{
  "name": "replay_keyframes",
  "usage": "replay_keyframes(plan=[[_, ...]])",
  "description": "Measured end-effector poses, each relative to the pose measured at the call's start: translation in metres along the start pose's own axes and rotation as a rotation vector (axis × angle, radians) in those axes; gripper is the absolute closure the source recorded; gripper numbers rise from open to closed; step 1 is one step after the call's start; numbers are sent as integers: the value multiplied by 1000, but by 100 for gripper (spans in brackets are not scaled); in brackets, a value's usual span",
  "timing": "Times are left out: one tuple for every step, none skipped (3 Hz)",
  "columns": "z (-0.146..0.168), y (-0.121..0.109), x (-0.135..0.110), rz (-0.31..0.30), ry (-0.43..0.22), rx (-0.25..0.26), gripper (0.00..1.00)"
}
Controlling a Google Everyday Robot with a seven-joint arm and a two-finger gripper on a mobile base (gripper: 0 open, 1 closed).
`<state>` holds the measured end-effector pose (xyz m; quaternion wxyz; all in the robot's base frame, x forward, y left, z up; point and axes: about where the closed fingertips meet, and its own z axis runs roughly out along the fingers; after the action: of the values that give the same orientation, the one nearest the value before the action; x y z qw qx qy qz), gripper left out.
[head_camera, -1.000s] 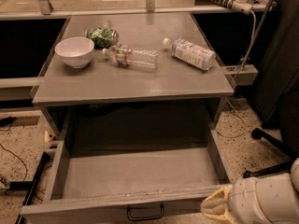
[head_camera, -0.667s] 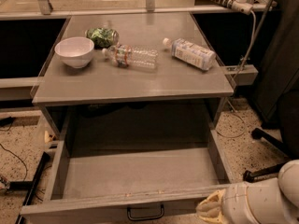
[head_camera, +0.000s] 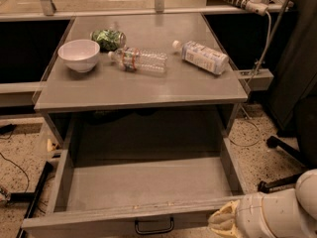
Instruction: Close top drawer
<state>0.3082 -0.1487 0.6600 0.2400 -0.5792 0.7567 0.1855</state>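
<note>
The top drawer (head_camera: 148,182) is a wide, deep grey metal drawer, pulled far out under the grey tabletop (head_camera: 143,90), and it holds nothing. Its front panel runs along the bottom edge of the view, with a small dark loop handle (head_camera: 154,226) at centre. My gripper (head_camera: 225,222) shows as a pale tip at the bottom right, just in front of the drawer's front panel, right of the handle. The white arm (head_camera: 282,212) comes in from the lower right behind it.
On the tabletop lie a white bowl (head_camera: 79,54), a green can (head_camera: 107,38), a clear plastic bottle (head_camera: 138,60) on its side and a white labelled bottle (head_camera: 202,57) on its side. A black chair base (head_camera: 285,150) stands on the speckled floor at right. Cables lie at left.
My gripper and arm have barely moved. The drawer has not moved.
</note>
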Motion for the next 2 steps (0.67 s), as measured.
replay_keyframes(plan=[[0, 0, 0, 0, 0, 0, 34], [0, 0, 0, 0, 0, 0, 11]])
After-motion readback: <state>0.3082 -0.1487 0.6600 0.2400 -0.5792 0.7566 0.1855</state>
